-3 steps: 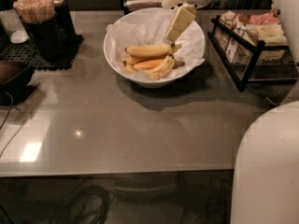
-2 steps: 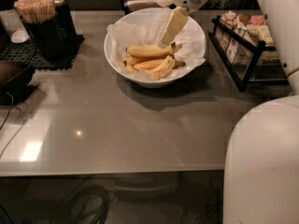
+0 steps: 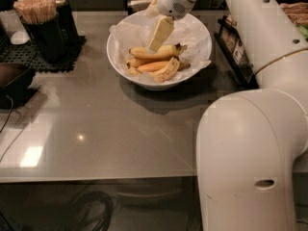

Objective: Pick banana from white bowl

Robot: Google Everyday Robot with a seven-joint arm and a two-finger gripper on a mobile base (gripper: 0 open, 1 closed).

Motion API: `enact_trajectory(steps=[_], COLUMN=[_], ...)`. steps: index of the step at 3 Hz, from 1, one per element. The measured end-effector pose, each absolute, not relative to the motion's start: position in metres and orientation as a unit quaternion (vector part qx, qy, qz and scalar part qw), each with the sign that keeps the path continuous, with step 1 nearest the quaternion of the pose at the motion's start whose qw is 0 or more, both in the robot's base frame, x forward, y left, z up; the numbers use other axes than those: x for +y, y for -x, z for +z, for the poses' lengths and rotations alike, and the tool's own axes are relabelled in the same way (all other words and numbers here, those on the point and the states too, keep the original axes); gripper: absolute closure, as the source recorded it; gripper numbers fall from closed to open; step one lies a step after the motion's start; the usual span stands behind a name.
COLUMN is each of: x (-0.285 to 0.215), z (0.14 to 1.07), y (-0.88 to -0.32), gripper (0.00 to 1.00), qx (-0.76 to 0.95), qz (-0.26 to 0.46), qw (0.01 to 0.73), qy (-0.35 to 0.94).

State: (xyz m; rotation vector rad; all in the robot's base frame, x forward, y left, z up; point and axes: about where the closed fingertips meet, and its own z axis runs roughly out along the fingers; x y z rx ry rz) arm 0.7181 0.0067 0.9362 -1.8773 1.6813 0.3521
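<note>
Currently the banana (image 3: 169,50), the longest of the fruit, lies along the far side of the heap inside the white bowl (image 3: 159,83), with its dark stem pointing right and its speckled yellow skin facing up. Just in front of it rests a slim orange-tinted banana (image 3: 153,66), and a short stubby speckled banana (image 3: 168,70) leans across the near right of the pile, touching both. All of the fruit sits on crinkled white paper (image 3: 126,32) that lines the bowl and spills over its rim on the left and right. The gripper (image 3: 156,46) reaches down into the bowl from above and behind, tilted so that its pale tip comes to the upper middle of the long banana, at or just over the skin; whether contact is made cannot be told, but the gripper is open, though it shows only as one cream slab. Its rounded white wrist (image 3: 175,1) hangs over the bowl's far rim, and the thick white arm (image 3: 250,148) sweeps down the right side and fills the near right corner. The bowl stands on a glossy grey table (image 3: 96,129), toward the back. Well to its left, a black cup of wooden sticks (image 3: 37,13) stands on a black mat (image 3: 29,57), with a dark container (image 3: 12,81) nearer the left edge. Just right of the bowl sits a black wire rack (image 3: 235,52).
</note>
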Motion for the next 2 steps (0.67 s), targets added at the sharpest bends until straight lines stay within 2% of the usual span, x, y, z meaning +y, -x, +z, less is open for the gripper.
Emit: enact_trajectory(steps=[2], x=[0.012], z=[0.907], y=[-0.729], gripper=[0.13], qx=[0.643], qz=[0.149], qw=[0.275], qy=[0.700])
